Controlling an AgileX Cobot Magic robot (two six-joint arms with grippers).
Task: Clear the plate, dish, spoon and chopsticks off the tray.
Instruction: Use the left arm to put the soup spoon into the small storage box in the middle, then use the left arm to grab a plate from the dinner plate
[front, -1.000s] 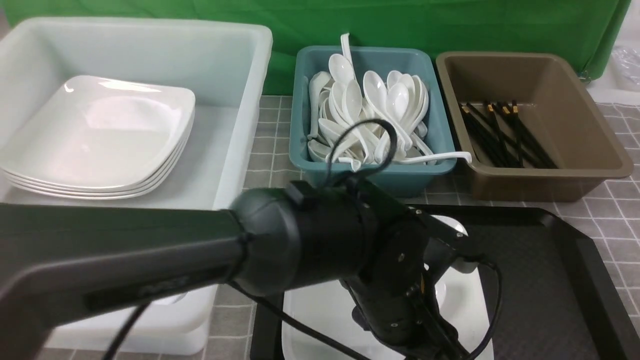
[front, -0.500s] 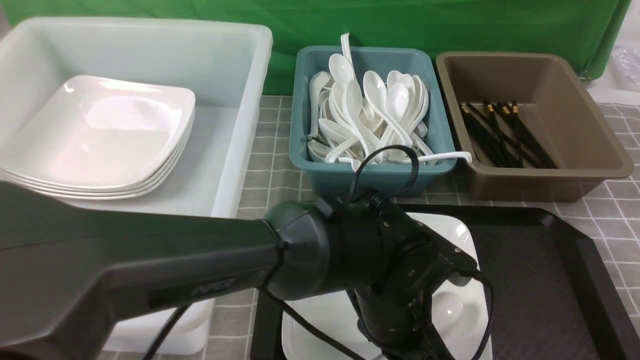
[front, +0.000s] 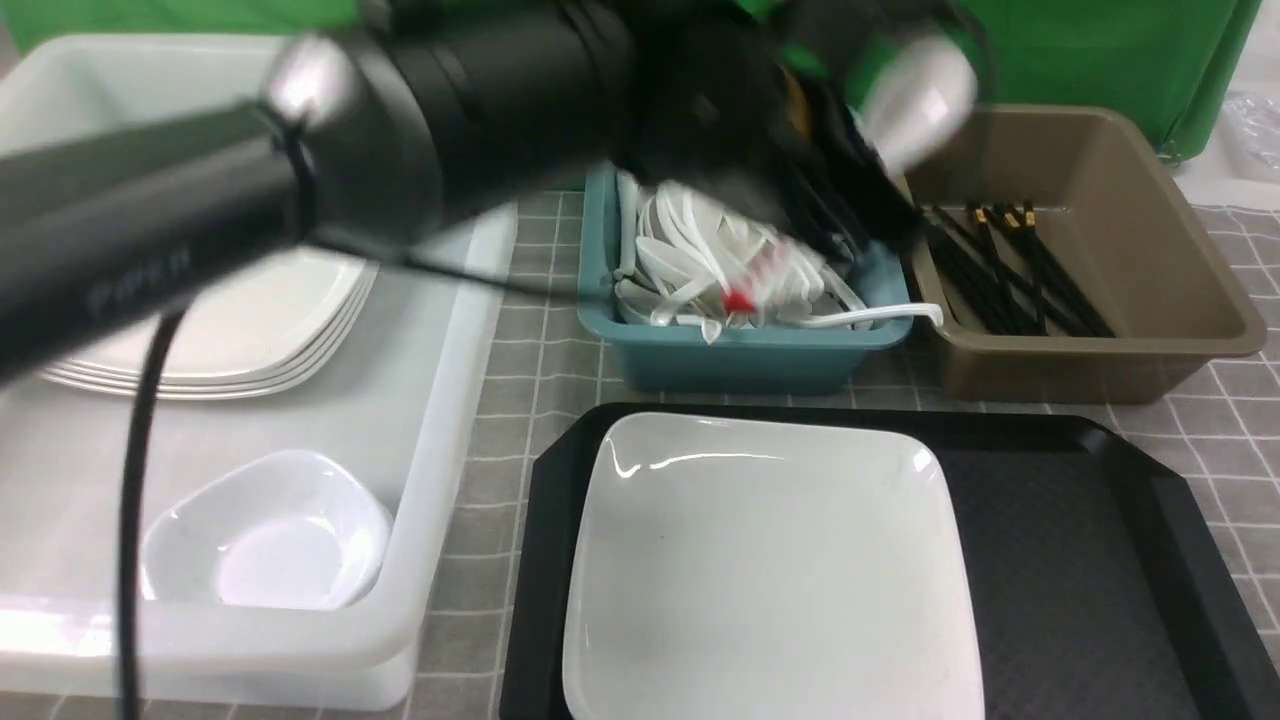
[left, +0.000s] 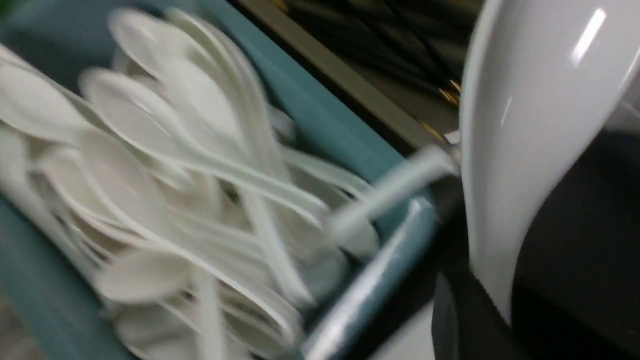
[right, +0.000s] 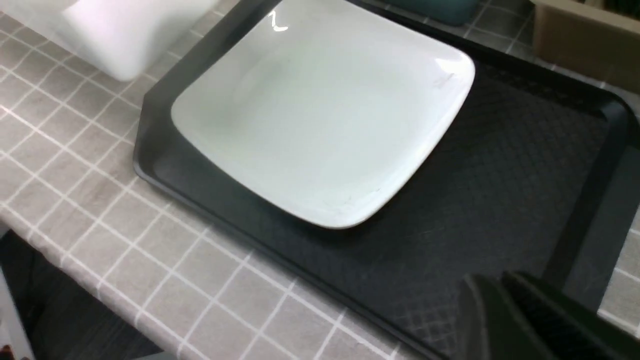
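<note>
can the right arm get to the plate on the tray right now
Probably yes. The plate lies bare on the tray, and the left gripper is away over the teal bin with the spoon, so nothing stands between the right gripper and the plate.

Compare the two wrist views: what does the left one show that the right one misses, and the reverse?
Left wrist only: the spoon held close to the lens, the piled spoons, the chopsticks. Right wrist only: the whole plate on the tray, the tiled table, the right gripper, shut. Both: the teal bin and the brown bin, only their edges in the right wrist view.
</note>
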